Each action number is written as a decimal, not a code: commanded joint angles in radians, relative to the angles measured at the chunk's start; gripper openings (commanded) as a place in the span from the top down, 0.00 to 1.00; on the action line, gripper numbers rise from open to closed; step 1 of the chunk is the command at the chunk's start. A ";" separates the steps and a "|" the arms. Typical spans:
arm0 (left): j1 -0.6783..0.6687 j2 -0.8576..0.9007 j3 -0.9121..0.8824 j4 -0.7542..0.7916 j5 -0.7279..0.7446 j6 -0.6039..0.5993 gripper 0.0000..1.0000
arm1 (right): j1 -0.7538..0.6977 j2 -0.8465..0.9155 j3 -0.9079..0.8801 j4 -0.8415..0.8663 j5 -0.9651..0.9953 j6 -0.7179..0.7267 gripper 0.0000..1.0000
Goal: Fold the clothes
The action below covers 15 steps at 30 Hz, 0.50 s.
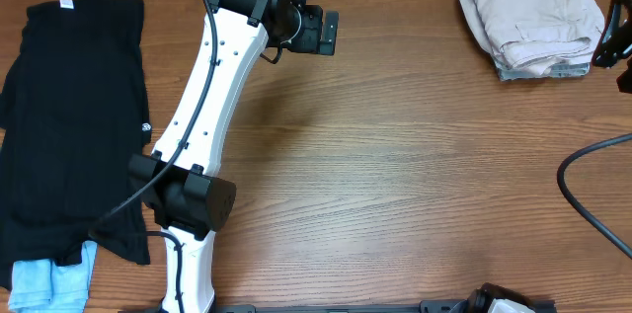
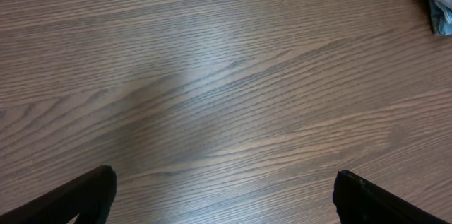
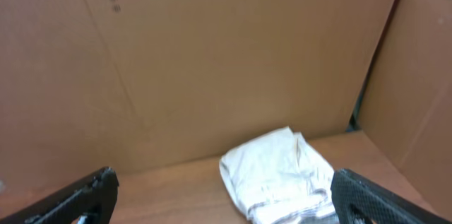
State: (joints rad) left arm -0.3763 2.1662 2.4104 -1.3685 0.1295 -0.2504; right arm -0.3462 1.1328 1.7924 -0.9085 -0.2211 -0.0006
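White and blue clothes sit folded in a neat bundle at the worktop's (image 1: 395, 175) far right corner, but the job isn't done yet. Left gripper (image 2: 222, 181) is spread wide over bare wood, right gripper (image 3: 222, 178) is wide too, and both are empty.

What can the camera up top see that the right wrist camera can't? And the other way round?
Only the overhead view shows the black T-shirt, the light-blue garment peeking out at its bottom edge, and the left arm. Only the right wrist view shows the face of the brown cardboard wall standing behind the table. Both show the folded white clothes lying on the wooden table.
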 commanded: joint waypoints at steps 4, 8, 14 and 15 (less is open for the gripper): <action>-0.003 -0.011 0.014 0.000 -0.010 0.027 0.00 | 0.014 -0.009 -0.053 0.000 -0.013 -0.006 0.00; -0.003 -0.011 0.014 0.000 -0.010 0.026 0.00 | 0.106 -0.067 -0.204 0.108 -0.002 -0.006 0.00; -0.003 -0.011 0.014 0.000 -0.010 0.027 0.00 | 0.264 -0.286 -0.683 0.475 0.010 -0.006 0.00; -0.003 -0.011 0.014 0.000 -0.010 0.027 0.00 | 0.281 -0.337 -0.795 0.546 0.010 -0.006 0.00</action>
State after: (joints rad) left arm -0.3763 2.1662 2.4104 -1.3682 0.1287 -0.2504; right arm -0.1089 0.9215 1.2186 -0.4652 -0.2207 -0.0017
